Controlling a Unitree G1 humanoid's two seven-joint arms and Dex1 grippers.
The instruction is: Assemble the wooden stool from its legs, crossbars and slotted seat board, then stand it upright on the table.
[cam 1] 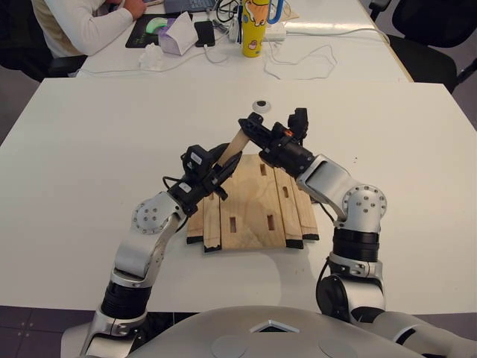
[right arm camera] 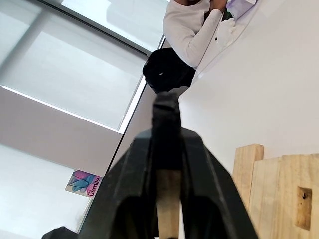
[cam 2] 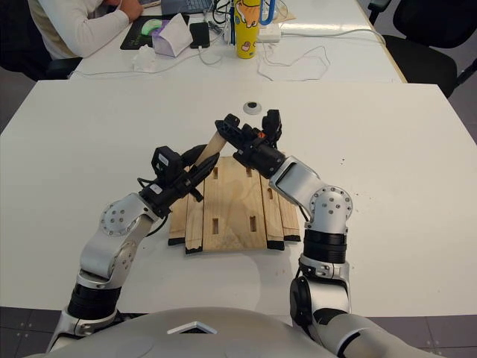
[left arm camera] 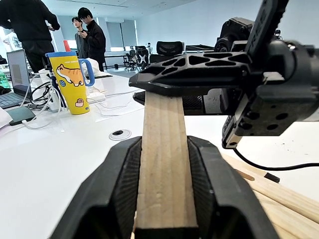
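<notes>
Crossbar (cam 1: 237, 142) is held by both arms at once, tilted in the air above the far left part of the slotted seat board (cam 1: 253, 209), which lies flat and loose on the surface (cam 1: 89, 164).

Your main risk is the shared grip. If the two arms move out of step, the crossbar will twist between them or be wrenched from one hold. If you release one pincer early, expect the crossbar to swing on the other and knock the board. The crossbar also stands at a slant to the slots. Pressing it down like that would likely jam it at a slot edge or shove the board aside, since nothing pins the board.

The left pincer (cam 1: 222, 173) is closed on the crossbar's lower end, with the wood sitting squarely between its fingers (left arm camera: 119, 194). That forearm reaches up and inward from a bent elbow. The right pincer (cam 1: 250, 128) clamps the upper end and lies across the wood from the far side. Its forearm is stretched forward over the board, with the elbow low beside the board's right edge.
</notes>
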